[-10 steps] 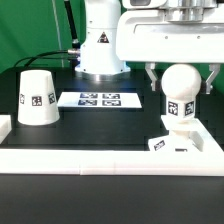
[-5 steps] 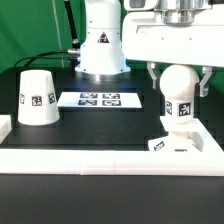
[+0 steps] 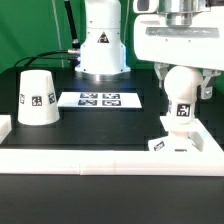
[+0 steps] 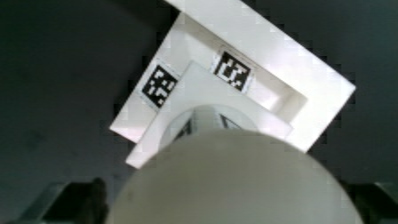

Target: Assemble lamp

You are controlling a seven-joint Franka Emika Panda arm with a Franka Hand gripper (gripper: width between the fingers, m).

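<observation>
The shade (image 3: pixel 37 98) stands mouth down on the black counter (image 3: pixel 100 130), right beside the marker board (image 3: pixel 100 99) on the exterior view's left. It is far from my gripper (image 3: pixel 184 78) and blocks nothing. Behind the marker board rises my own white body (image 3: pixel 100 40), with a dark cable (image 3: pixel 70 32) running up beside it. A raised white rim (image 3: pixel 100 160) runs along the counter's near edge, in front of the marker board.

Past the marker board's other end, toward the exterior view's right and nearer the camera, the base (image 3: pixel 185 146) lies flat against that rim. The bulb (image 3: pixel 182 95) stands upright on it. My jaws sit apart on either side of the bulb's round head and very close to it. I cannot tell whether they actually press on it.

My hand is cut off by the exterior view's top edge, and the bulb's head hides most of what lies between the jaws. In the wrist view the bulb (image 4: pixel 222 180) is a large blur that covers where its foot meets the base (image 4: pixel 267 60).

The shade, the bulb's stem, the base and the marker board all carry black-and-white square tags. They show patterns only, and I can read no letters on them.
</observation>
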